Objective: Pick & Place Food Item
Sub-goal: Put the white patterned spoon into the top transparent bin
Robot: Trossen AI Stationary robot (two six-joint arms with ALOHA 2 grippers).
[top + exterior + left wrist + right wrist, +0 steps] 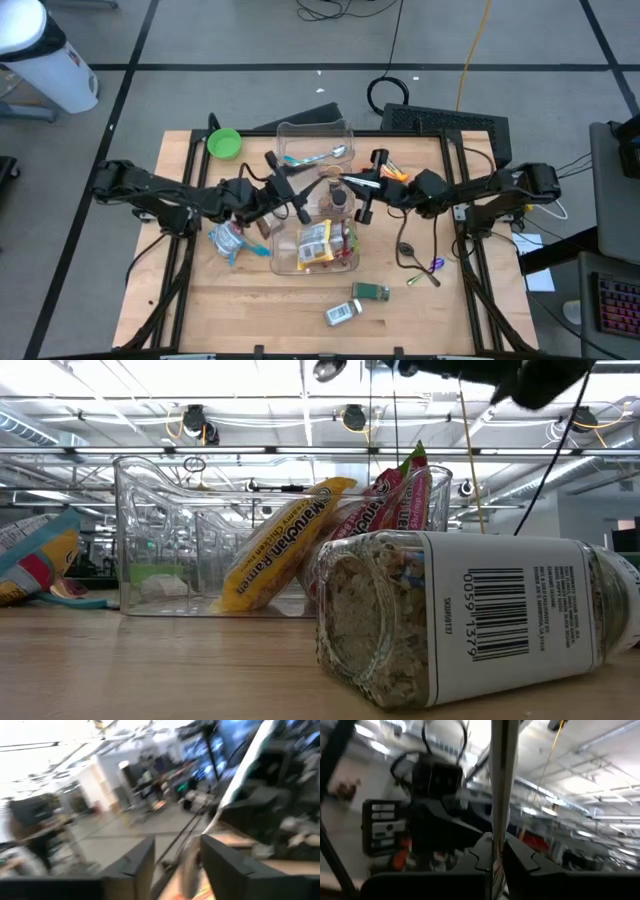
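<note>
Over the clear bin (313, 200) on the surface (250, 310), the right hand (366, 187) is clamped on a thin silvery object (501, 780) held up in the air, while the left hand (290, 190) hangs just across from it, fingers spread apart.

Colours and patterns. Surface (200, 310): pale wood with fine grain. Two bins (315, 150), (290, 262): clear, colourless plastic. Ramen packet (275, 540): yellow with dark lettering. Neighbouring packet (395, 495): red and pink with a green top edge. Jar (470, 615): clear, speckled beige contents, white label with black barcode. Bowl (224, 143): bright green. Arms and both tools (285, 188), (368, 185): black. Pouch (228, 240) beside the bin: light blue and white. Floor (200, 40): grey with dark lines.
</note>
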